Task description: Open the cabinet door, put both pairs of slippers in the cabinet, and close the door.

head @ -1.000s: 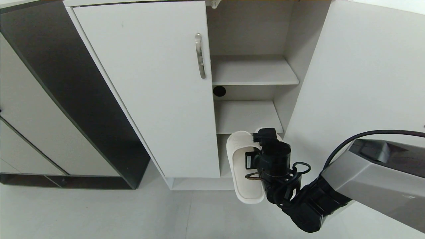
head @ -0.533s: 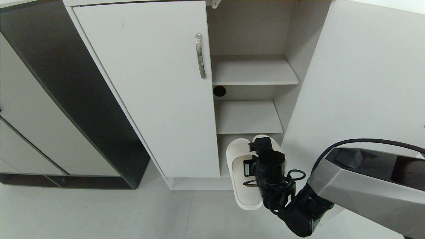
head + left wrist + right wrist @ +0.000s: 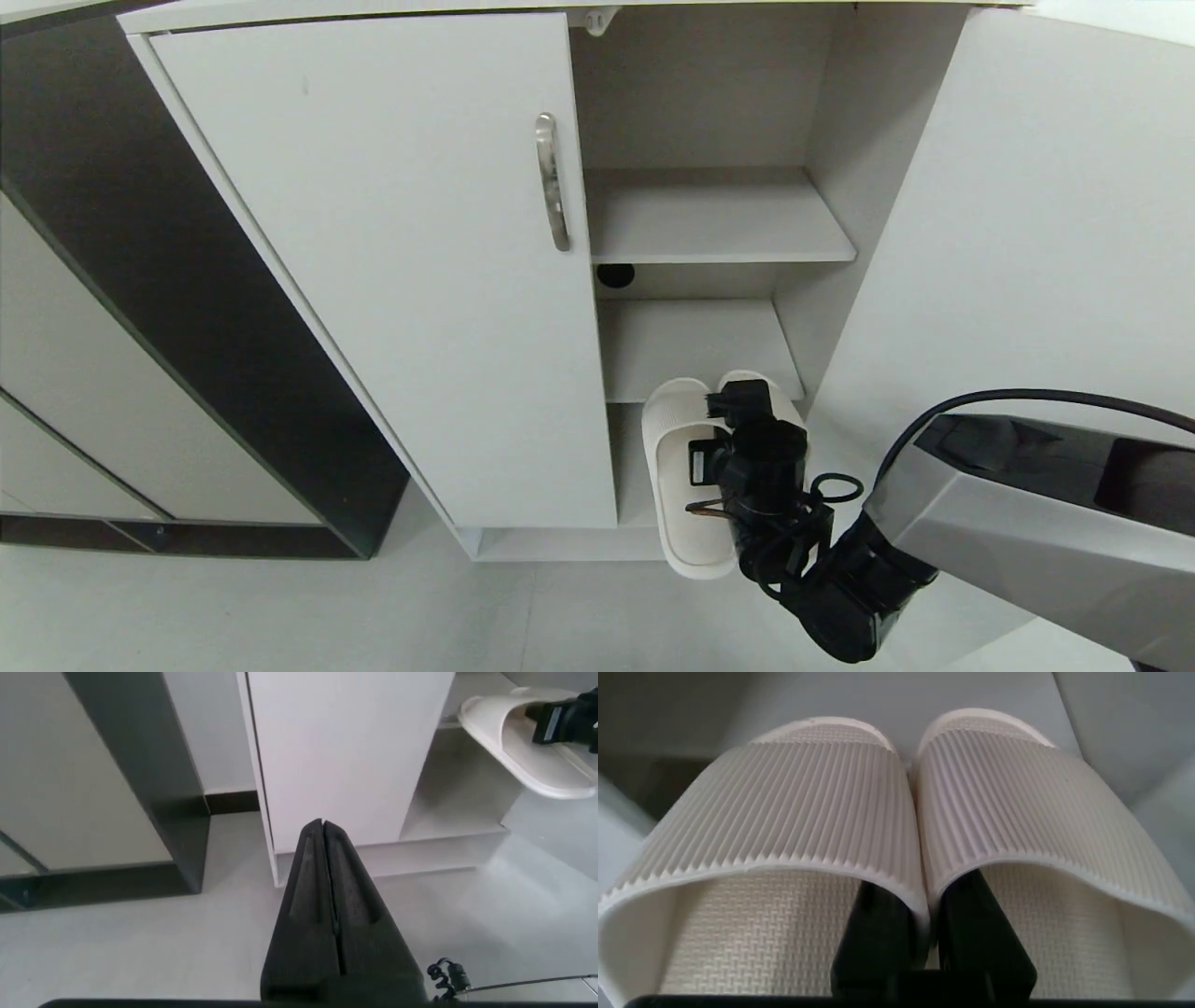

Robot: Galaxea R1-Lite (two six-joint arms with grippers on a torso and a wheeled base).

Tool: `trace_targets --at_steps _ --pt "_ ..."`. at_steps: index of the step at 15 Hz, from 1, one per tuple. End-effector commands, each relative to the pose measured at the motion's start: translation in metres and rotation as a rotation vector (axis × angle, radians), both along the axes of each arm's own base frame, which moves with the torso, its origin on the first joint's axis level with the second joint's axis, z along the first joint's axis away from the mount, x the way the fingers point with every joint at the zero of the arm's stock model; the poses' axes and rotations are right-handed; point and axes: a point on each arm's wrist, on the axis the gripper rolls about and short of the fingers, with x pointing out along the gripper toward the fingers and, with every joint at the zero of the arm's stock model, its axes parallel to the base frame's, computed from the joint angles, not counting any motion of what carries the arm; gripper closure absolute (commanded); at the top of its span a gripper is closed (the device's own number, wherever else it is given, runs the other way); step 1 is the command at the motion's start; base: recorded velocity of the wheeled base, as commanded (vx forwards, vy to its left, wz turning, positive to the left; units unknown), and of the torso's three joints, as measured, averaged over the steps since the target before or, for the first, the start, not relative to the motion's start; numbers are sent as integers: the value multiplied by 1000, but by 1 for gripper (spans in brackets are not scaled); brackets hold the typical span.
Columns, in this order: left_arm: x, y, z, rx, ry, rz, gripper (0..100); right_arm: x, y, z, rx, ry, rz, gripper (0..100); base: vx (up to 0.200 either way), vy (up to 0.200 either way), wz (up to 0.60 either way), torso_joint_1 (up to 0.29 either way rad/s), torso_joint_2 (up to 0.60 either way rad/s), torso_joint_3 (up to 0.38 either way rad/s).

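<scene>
Head view: right gripper point(image 3: 738, 403) clamps cream ribbed foam slippers point(image 3: 680, 485) just outside the white wooden cabinet point(image 3: 709, 224), at its bottom space. Left gripper point(image 3: 322, 859) is pressed together. Toes could bump its shelf point(image 3: 695, 341) and slip out.

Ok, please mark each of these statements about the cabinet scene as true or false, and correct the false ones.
1. The right gripper grips a pair of white slippers. True.
2. The left door is open. False: it is shut; the right door is the open one.
3. The left gripper is shut and holds nothing. True.
4. The slippers lie on the floor. False: they hang above the floor, held by the right gripper.
</scene>
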Motion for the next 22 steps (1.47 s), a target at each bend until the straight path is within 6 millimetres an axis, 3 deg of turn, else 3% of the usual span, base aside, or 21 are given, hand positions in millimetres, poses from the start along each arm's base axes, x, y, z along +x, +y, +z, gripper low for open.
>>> trace_targets --at_steps 1,4,7,10,15,19,22 --pt "0 0 0 0 2 0 100 -3 0 5 3 -7 4 100 200 0 0 2 2 2" --pt "0 0 0 -18 3 3 100 -2 0 -1 -10 6 7 100 200 0 0 1 2 2" --pt "0 0 0 -17 2 3 100 3 1 -3 -8 2 4 100 0 0 0 0 0 0" --pt "0 0 0 -20 3 3 100 26 10 -8 20 -35 -13 100 0 0 0 0 0 0" --pt "0 0 0 -20 3 5 100 50 5 -8 -47 -37 30 100 0 0 0 0 0 0" --pt "0 0 0 -20 1 10 100 79 -3 5 -47 -31 -19 100 0 0 0 0 0 0" --pt "0 1 0 -18 1 33 100 86 0 16 -42 -42 -23 100 0 0 0 0 0 0"
